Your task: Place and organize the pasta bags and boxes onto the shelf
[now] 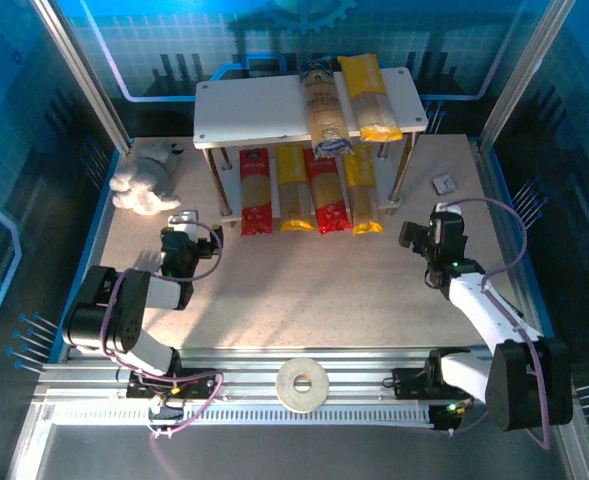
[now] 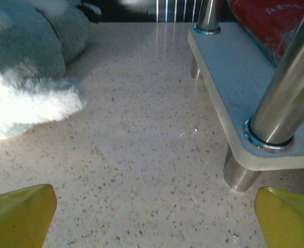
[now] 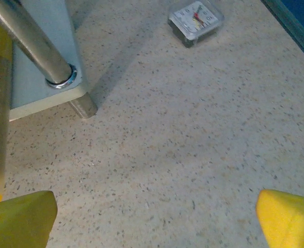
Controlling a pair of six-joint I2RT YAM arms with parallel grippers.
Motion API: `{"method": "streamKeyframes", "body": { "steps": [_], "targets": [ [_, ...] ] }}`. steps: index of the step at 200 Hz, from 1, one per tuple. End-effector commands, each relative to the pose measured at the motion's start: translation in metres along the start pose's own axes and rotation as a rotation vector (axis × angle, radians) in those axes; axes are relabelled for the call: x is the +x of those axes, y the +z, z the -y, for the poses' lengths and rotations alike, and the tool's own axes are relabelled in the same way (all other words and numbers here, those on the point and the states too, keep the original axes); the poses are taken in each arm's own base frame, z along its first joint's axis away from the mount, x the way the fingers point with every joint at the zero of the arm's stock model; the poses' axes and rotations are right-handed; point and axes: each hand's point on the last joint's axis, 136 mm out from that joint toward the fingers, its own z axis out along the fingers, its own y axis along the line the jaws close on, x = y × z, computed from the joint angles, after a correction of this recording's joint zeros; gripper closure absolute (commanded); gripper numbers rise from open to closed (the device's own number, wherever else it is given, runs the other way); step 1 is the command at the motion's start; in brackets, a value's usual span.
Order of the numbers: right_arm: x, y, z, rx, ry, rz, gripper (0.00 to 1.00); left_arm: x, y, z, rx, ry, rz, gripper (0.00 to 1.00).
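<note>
From above, the shelf (image 1: pixel 274 105) stands at the upper middle of a speckled beige worktop (image 1: pixel 304 280) walled by blue panels. 2 packs lie on its top board: a pale pack with dark blue ends (image 1: pixel 324 112) and a yellow pack (image 1: pixel 371 97). The 4 lower packs (image 1: pixel 326 190), red, yellow, red, yellow, lie side by side on the bottom board. Their print is too small to read. The left tool (image 1: pixel 182 222) and right tool (image 1: pixel 421 232) hover near the shelf's lower corners, jaws apart.

Left wrist view: yellow fingertips (image 2: pixel 17 214) sit wide apart at the lower corners. The leftmost red pack (image 2: pixel 265 20), upper right, carries pale lettering too blurred to read. A plush toy (image 2: pixel 28 67) lies upper left.

Right wrist view: the fingertips are spread wide, with a small clock (image 3: pixel 195 19) at the top.
</note>
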Motion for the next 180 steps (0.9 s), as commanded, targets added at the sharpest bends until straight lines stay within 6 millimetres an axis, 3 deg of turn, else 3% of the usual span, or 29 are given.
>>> {"method": "streamKeyframes", "body": {
  "steps": [1,19,48,96,114,120,130,180],
  "targets": [
    [-0.027,0.005,-0.007,-0.002,-0.062,0.169,0.00,-0.015,0.000,0.028,0.179,0.014,0.052,0.01],
    [-0.038,0.011,-0.010,-0.004,-0.095,0.283,0.00,-0.015,0.001,0.027,0.178,0.010,0.044,0.01],
    [-0.026,0.031,-0.011,0.017,-0.149,0.334,0.00,-0.014,0.001,0.027,0.178,0.009,0.041,0.01],
    [-0.018,0.052,-0.044,-0.097,-0.268,0.288,0.00,-0.014,0.001,0.027,0.177,0.006,0.038,0.01],
    [-0.016,0.051,-0.045,-0.127,-0.260,0.298,0.00,-0.014,0.002,0.027,0.176,0.005,0.037,0.01],
    [-0.005,0.052,-0.047,-0.159,-0.268,0.287,0.00,-0.014,0.002,0.027,0.177,0.005,0.036,0.01],
    [-0.009,0.048,-0.047,-0.137,-0.275,0.374,0.00,-0.015,0.002,0.027,0.177,0.005,0.037,0.00],
    [-0.007,0.052,-0.045,-0.127,-0.271,0.333,0.00,-0.014,0.003,0.025,0.171,0.003,0.033,0.01]
  ]
}}
